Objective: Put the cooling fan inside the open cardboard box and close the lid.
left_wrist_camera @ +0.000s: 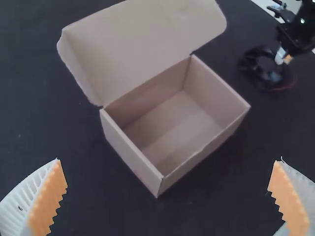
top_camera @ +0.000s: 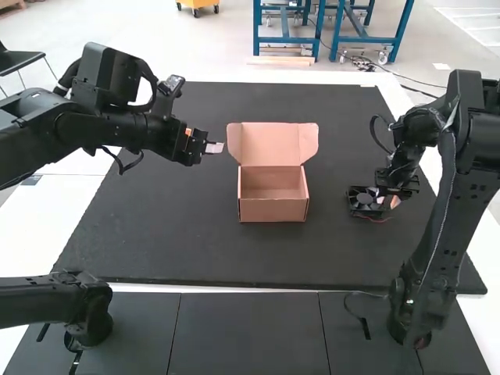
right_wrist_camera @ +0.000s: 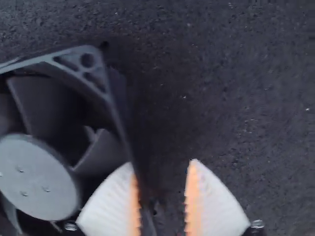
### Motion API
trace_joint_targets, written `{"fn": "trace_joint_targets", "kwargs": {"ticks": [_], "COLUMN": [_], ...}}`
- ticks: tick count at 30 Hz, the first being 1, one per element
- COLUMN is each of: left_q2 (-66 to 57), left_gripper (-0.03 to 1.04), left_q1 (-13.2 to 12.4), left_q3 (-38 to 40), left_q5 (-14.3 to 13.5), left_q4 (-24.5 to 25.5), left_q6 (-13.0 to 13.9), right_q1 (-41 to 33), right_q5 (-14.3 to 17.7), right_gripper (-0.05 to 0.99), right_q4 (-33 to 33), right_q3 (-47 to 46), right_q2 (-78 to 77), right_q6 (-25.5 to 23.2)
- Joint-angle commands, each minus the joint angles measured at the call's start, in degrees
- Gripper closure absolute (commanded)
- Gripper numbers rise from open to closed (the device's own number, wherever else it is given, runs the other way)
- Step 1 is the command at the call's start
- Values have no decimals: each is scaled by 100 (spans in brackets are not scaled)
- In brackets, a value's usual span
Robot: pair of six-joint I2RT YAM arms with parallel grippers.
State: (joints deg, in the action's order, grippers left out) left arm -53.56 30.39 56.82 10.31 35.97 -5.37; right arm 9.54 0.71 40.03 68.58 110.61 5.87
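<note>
Cardboard box (top_camera: 272, 183) at centre frame is kept open for the cooling fan (top_camera: 366, 201), straddled at right by the slightly parted right hand (top_camera: 391, 200).

black mat (top_camera: 156, 230), white table (top_camera: 31, 223)

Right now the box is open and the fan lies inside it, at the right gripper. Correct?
No. The box is open but empty; the fan lies on the mat beside it, at the right gripper. The left wrist view shows this.
</note>
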Motion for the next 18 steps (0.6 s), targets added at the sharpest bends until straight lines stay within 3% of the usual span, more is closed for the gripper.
{"fn": "trace_joint_targets", "kwargs": {"ticks": [1, 10, 18], "left_q2": [135, 135, 135], "left_gripper": [4, 4, 4], "left_q1": [2, 2, 19], "left_q3": [66, 14, -250], "left_q5": [-37, -196, -547], "left_q4": [-28, -19, -134], "left_q6": [62, 62, 62], "right_q1": [13, -22, -22], "right_q5": [-264, -282, -669], "right_gripper": [94, 95, 95], "right_q4": [40, 391, 831], "right_q3": [191, 341, 218], "right_q2": [66, 31, -804], "right_q6": [-130, -534, -1088]}}
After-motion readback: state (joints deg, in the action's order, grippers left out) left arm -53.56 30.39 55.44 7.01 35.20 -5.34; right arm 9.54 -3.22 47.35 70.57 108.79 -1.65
